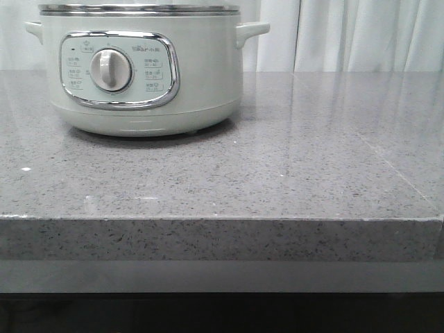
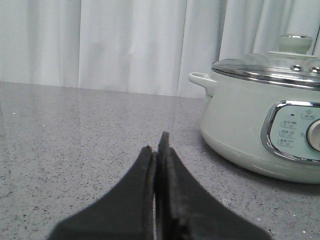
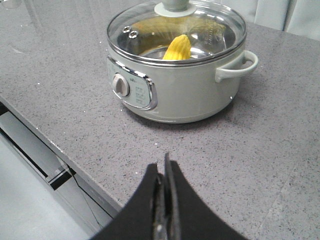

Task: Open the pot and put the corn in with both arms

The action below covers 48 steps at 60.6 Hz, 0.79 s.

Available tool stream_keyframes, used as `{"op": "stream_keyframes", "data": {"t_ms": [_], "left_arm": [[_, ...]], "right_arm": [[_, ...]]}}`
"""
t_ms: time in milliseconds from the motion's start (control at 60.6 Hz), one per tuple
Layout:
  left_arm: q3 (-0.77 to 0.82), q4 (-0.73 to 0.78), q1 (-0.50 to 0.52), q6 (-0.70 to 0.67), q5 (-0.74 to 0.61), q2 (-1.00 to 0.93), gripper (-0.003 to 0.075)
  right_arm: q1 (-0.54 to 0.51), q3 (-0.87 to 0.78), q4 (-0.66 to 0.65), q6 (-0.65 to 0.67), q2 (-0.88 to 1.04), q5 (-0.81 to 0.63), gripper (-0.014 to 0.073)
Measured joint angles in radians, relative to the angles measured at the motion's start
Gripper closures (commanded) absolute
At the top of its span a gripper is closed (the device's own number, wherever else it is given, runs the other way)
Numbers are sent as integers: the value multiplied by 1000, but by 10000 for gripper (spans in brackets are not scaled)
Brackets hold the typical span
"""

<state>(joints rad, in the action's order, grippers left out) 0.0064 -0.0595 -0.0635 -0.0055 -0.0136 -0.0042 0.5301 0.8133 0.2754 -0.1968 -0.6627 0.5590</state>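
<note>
The pale green-grey pot (image 1: 146,76) stands at the back left of the grey counter, its dial facing me. It also shows in the left wrist view (image 2: 260,125) and the right wrist view (image 3: 175,85). Its glass lid (image 3: 177,30) is on. The yellow corn (image 3: 178,48) lies inside the pot under the lid. My left gripper (image 2: 157,150) is shut and empty, low over the counter beside the pot. My right gripper (image 3: 162,167) is shut and empty, above the counter's front edge, well short of the pot. Neither gripper shows in the front view.
The speckled grey counter (image 1: 291,166) runs to a front edge (image 1: 222,219). White curtains (image 1: 347,35) hang behind it. In the right wrist view a lower ledge or drawer (image 3: 35,160) lies below the counter's edge.
</note>
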Motion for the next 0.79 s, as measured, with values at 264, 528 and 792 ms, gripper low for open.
{"op": "stream_keyframes", "data": {"t_ms": [264,528,792], "left_arm": [[0,0,0,0,0,0,741],[0,0,0,-2,0,0,741],[0,0,0,-2,0,0,741]], "right_arm": [[-53,-29,-25,0,37,-34,661],[-338,-302,-42,0,286,-235,661],[-449,-615,-42,0,526,-400,661]]}}
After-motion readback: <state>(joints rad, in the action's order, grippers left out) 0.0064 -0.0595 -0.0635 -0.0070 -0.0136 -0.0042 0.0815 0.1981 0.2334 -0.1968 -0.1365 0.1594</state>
